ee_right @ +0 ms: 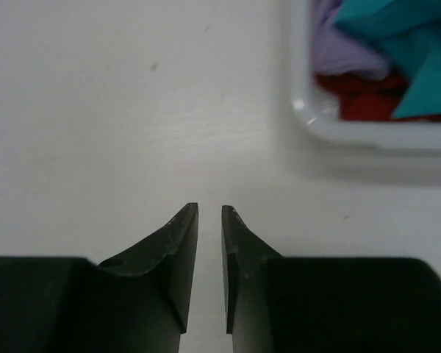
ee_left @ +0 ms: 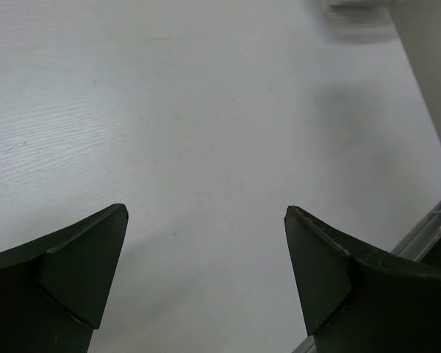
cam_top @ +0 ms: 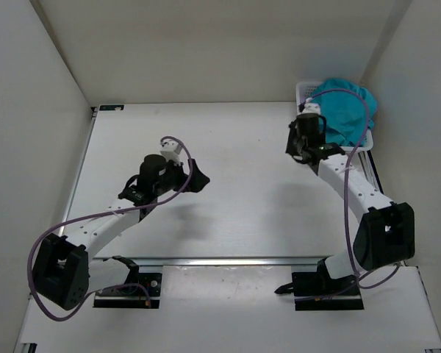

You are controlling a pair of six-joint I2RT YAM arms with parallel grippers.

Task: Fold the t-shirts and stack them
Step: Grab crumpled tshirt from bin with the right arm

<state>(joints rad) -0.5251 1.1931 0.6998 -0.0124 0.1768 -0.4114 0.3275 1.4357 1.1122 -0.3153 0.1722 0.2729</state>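
Note:
The teal t-shirt (cam_top: 345, 107) lies bunched on top in the white basket (cam_top: 303, 89) at the far right corner. In the right wrist view the teal t-shirt (ee_right: 408, 40), the lavender t-shirt (ee_right: 336, 50) and the red t-shirt (ee_right: 361, 101) are piled inside the basket's rim (ee_right: 353, 136). My right gripper (cam_top: 294, 149) (ee_right: 209, 208) hovers over bare table just left of the basket, with its jaws nearly together and nothing between them. My left gripper (cam_top: 198, 180) (ee_left: 206, 213) is wide open and empty above the middle of the table.
The white table (cam_top: 235, 147) is walled on the left, back and right. A metal rail (cam_top: 228, 261) runs along its near edge, and it shows at the lower right of the left wrist view (ee_left: 426, 224).

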